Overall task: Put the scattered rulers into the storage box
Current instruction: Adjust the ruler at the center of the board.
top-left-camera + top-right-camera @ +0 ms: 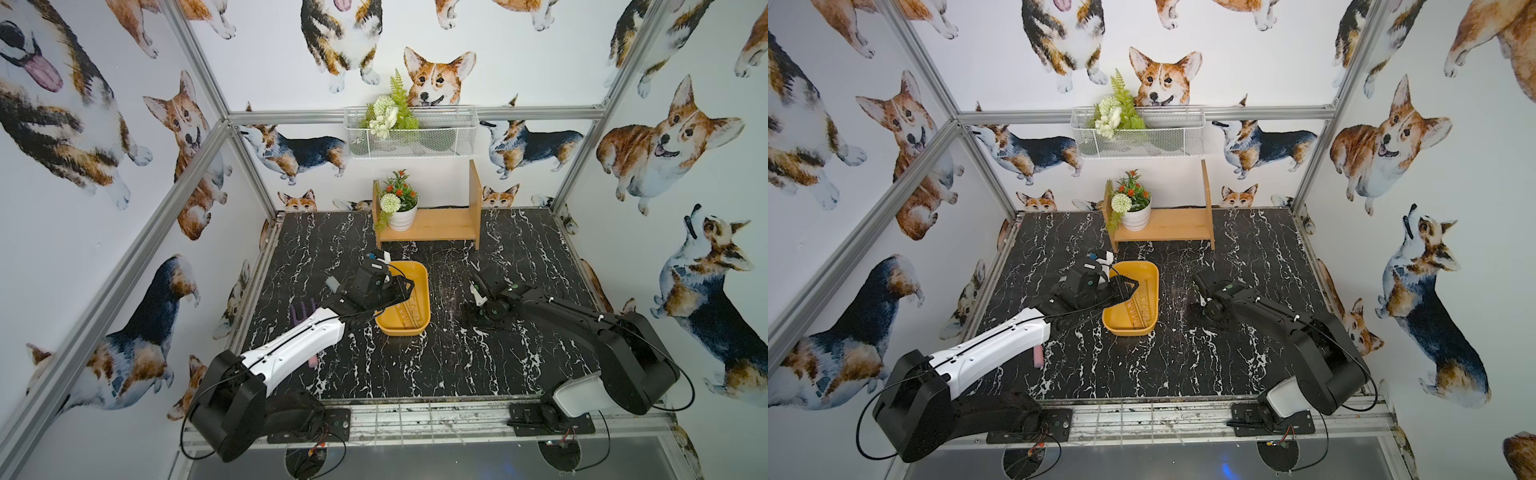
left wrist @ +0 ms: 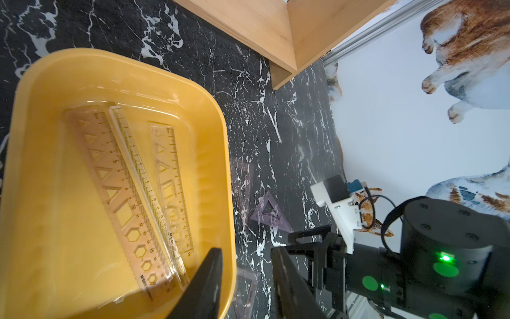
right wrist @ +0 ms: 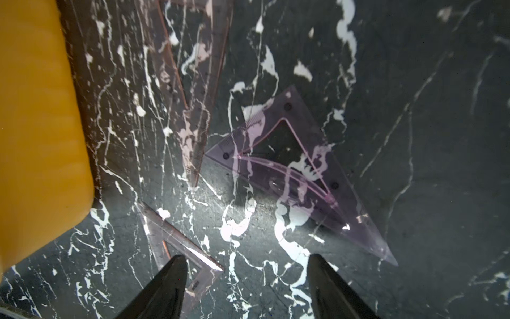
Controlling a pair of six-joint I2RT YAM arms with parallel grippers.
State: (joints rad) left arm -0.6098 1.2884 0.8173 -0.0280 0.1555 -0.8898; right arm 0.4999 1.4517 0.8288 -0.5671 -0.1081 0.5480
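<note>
While three rulers already lie flat in the mustard-yellow storage box (image 1: 401, 331), which sits near the middle of the counter (image 1: 415, 374), we count three set squares not yet in it. Inside are a long stencil ruler (image 2: 121, 193), a clear straight ruler (image 2: 143, 185) lying against it, and a shorter stencil ruler (image 2: 174, 187) just beside them.

The left jaws stand partly apart and empty, straddling the box's rim on the side facing the right arm (image 1: 552, 309), with one tip over the inside and one over the counter. The right jaws are spread wide, also holding nothing, and hover low over the counter beside that same side of the box. Below them lie a purple set square (image 3: 289, 176), a brownish set square (image 3: 193, 91) whose tip comes close to it, and a clear set square (image 3: 176, 243) near the box's corner.

We see the main risk in the pick itself. These pieces are thin, slick and flat on the counter, so the jaws may scrape the surface and skate the square away instead of lifting it. A push toward the box could wedge a square against its wall or shove the box. The clear one is hard to make out against the marble, so we could misjudge its edge. With both arms working this close together, they could also knock each other.
</note>
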